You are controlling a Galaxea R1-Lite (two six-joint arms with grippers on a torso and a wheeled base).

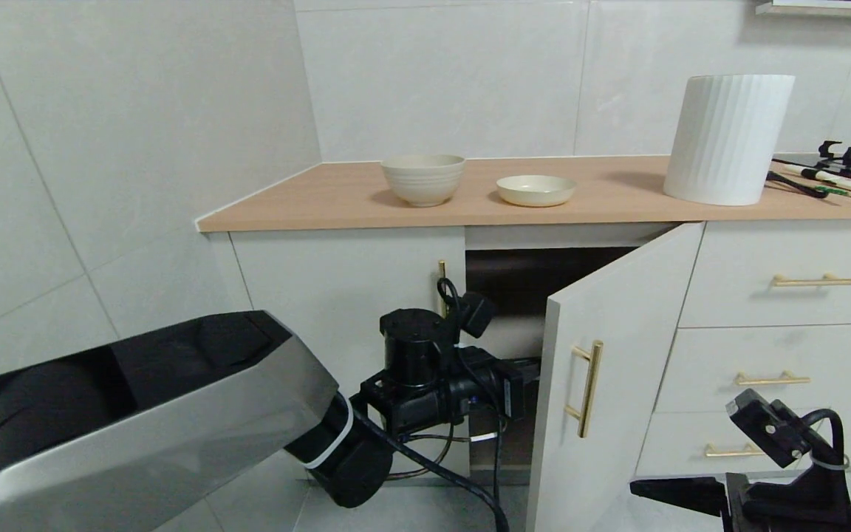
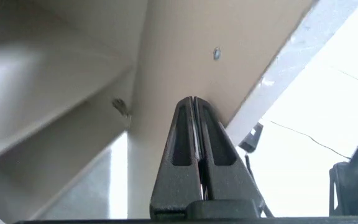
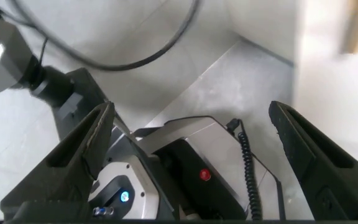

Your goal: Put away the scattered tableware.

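Left gripper was closed and empty, right gripper wide; the bowl at 12 o'clock looked rigid, fragile, best gripped at its rim.

Your head camera faces the white open-doored cabinet from nearby; the left wrist camera looks closely inside it; the right one looks down at grey floor tiles.
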